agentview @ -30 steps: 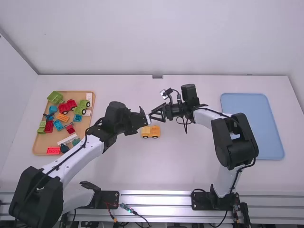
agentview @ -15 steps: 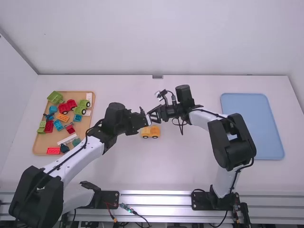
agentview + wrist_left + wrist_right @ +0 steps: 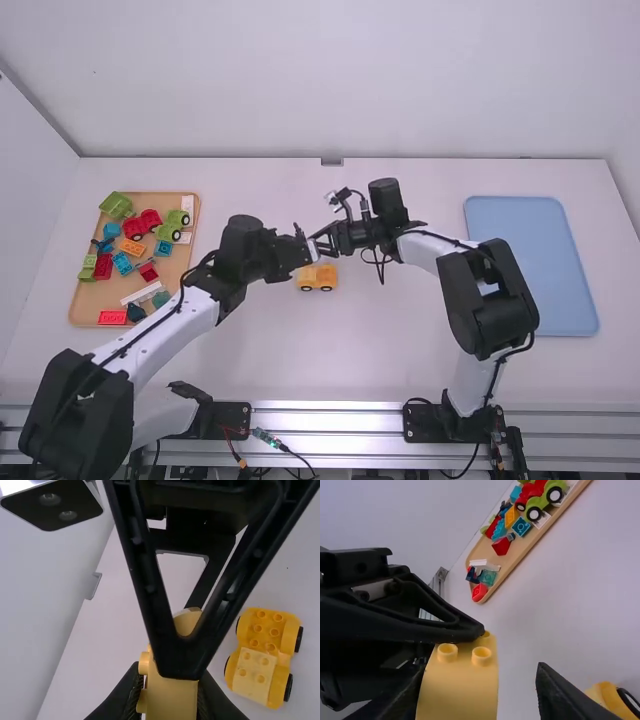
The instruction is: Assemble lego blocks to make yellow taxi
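Right gripper shifted toward 9 o'clock.
We see left gripper pinching yellow block, right one's fingers spread around it.

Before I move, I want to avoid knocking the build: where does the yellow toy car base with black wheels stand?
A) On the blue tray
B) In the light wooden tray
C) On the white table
C: the yellow car base stands on the white table, between the wooden tray and the blue tray.
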